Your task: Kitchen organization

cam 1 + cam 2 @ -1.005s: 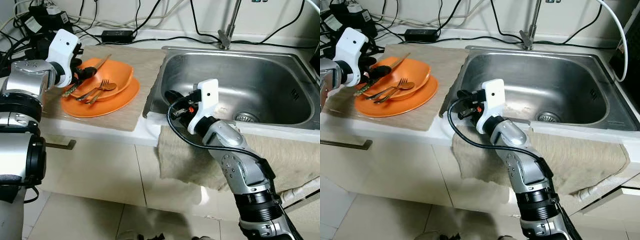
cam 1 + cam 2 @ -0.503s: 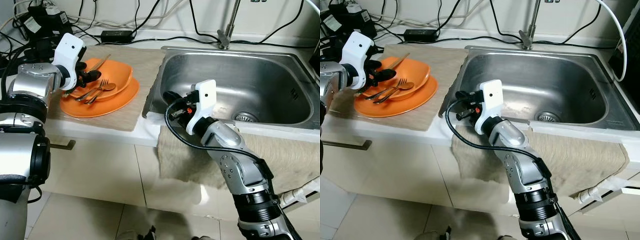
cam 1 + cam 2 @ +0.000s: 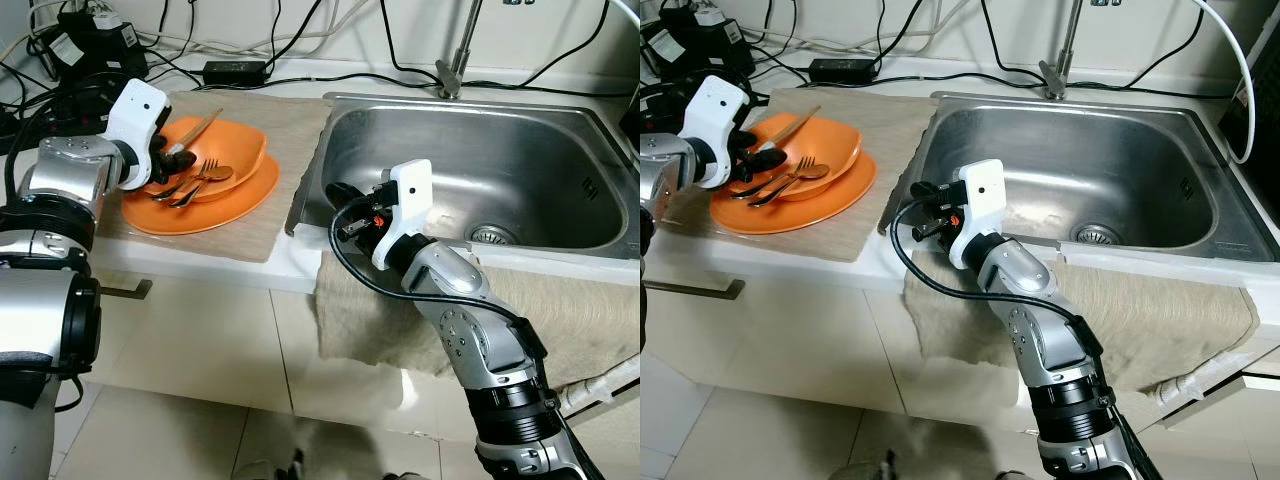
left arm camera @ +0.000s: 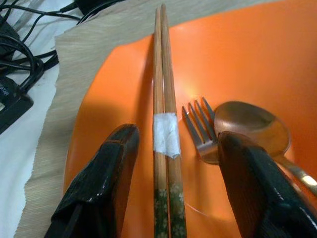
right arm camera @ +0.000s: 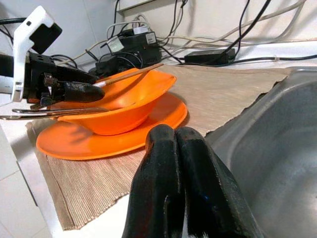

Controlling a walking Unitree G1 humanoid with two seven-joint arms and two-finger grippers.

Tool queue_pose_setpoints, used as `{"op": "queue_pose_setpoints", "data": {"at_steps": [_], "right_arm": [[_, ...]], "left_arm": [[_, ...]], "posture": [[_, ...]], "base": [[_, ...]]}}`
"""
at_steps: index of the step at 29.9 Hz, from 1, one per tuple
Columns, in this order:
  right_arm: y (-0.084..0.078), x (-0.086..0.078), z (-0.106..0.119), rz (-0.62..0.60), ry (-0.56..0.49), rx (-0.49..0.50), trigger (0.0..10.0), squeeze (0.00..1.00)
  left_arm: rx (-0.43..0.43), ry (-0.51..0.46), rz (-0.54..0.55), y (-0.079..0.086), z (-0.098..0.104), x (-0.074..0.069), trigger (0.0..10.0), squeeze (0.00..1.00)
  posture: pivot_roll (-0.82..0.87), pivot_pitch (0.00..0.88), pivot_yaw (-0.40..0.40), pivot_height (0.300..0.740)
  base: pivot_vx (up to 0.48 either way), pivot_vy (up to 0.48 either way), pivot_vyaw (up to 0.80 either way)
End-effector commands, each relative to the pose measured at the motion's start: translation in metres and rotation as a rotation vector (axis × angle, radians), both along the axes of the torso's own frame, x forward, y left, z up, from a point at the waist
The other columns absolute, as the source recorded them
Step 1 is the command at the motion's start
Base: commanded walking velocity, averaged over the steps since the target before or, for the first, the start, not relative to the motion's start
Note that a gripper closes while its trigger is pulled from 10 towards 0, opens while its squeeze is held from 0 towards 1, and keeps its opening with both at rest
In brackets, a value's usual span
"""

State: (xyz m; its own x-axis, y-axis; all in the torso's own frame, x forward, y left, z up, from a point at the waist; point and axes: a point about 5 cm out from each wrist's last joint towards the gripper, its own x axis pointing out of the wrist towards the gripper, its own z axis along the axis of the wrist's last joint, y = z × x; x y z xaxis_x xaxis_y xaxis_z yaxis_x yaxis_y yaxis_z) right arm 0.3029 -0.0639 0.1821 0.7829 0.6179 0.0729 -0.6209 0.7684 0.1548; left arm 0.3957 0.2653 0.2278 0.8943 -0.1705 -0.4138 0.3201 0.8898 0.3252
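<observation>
Left hand (image 4: 171, 148) open around taped chopsticks (image 4: 163, 134) in the orange bowl (image 3: 235, 150).
Fork (image 4: 200, 126) and spoon (image 4: 252, 126) lie just beside one finger; right hand (image 5: 181, 173), fingers closed and empty, hovers at the sink (image 3: 500, 150) edge.

No text, label or number can be read anywhere, as far as these views allow.

Head cameras look down on counter and sink (image 3: 480, 170); both wrist cameras, only the left one close, share the orange bowl (image 4: 237, 59).
</observation>
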Motion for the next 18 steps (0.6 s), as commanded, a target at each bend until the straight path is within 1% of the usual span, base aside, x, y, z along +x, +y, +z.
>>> {"op": "queue_pose_setpoints", "data": {"at_steps": [1, 3, 4, 12, 18], "right_arm": [[0.0013, -0.0015, 0.0004, 0.001, -0.011, -0.002, 10.0, 0.0], [0.0014, -0.0016, 0.0004, 0.001, -0.011, -0.002, 10.0, 0.0], [0.0013, -0.0016, 0.0005, 0.001, -0.011, -0.002, 10.0, 0.0], [0.0013, -0.0021, 0.0004, -0.002, -0.011, -0.003, 10.0, 0.0], [0.0016, -0.0026, -0.0004, -0.002, -0.009, -0.003, 10.0, 0.0]], "left_arm": [[0.021, 0.01, 0.025, 0.0051, -0.005, -0.0019, 5.0, 0.0], [0.021, 0.008, 0.03, 0.0052, -0.005, -0.0018, 5.0, 0.0], [0.022, 0.007, 0.029, 0.005, -0.0047, -0.0017, 0.0, 0.0], [0.029, -0.003, 0.042, 0.0056, -0.0044, -0.0012, 0.0, 0.0], [0.026, -0.034, 0.053, 0.0077, 0.0015, -0.0005, 0.0, 0.0]], "posture": [[0.03, 0.0, 0.051, 0.74], [0.03, 0.0, 0.051, 0.74], [0.03, 0.0, 0.051, 0.74], [0.03, 0.002, 0.054, 0.74], [0.03, 0.004, 0.054, 0.74]], "base": [[0.0, 0.0, 0.0], [0.0, 0.0, 0.0], [0.0, 0.0, 0.0], [0.0, 0.0, 0.0], [0.0, 0.0, 0.0]]}}
